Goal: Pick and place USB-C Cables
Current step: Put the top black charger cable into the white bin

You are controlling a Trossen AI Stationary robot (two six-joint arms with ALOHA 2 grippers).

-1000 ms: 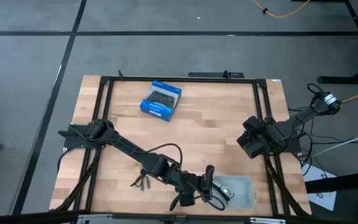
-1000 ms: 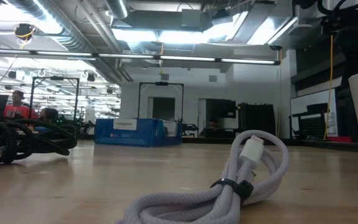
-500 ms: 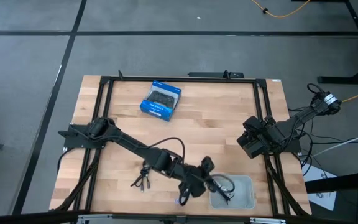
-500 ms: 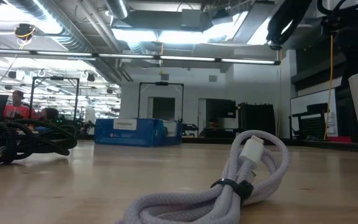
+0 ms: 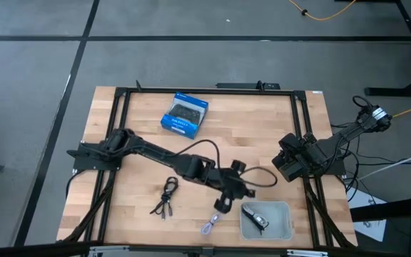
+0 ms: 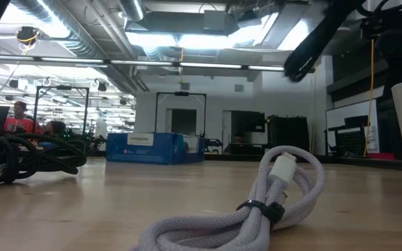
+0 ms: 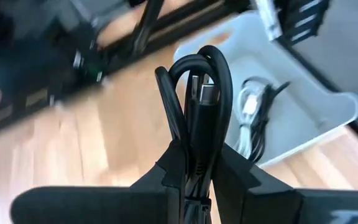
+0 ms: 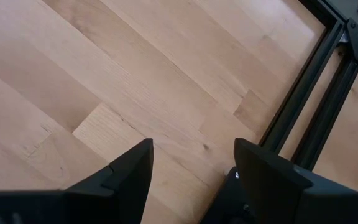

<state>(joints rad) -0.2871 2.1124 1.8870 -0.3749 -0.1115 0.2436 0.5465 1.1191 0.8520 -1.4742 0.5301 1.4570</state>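
Note:
My left gripper (image 5: 244, 193) hovers above the table just beyond the far left corner of the white bin (image 5: 285, 210), shut on a black USB-C cable bundle (image 7: 201, 93). The bin holds cable bundles (image 5: 255, 218), one light and one black in the left wrist view (image 7: 250, 115). A light grey cable (image 5: 211, 224) lies on the table left of the bin, close up in the low view (image 6: 257, 202). Another black cable (image 5: 166, 198) lies farther left. My right gripper (image 5: 285, 165) waits open near the table's right edge, above bare wood (image 8: 191, 155). My left gripper pinches the black bundle between its two fingers at the bundle's lower part (image 7: 194, 146). The looped end and a plug (image 7: 207, 96) stick out past the fingertips. The fingers slant downward toward the bin. The bundle is lifted clear of the table.
A blue box (image 5: 185, 114) lies near the far edge, also seen across the table in the low view (image 6: 145, 148). Black frame rails (image 5: 120, 143) run along the table's sides. Bare wood lies between the box and the cables.
My left gripper has swung from over the bin's left end toward the table's far edge and has rolled about its own axis. This uncovered the light grey cable in the high view. The arm has come into the top of the low view.

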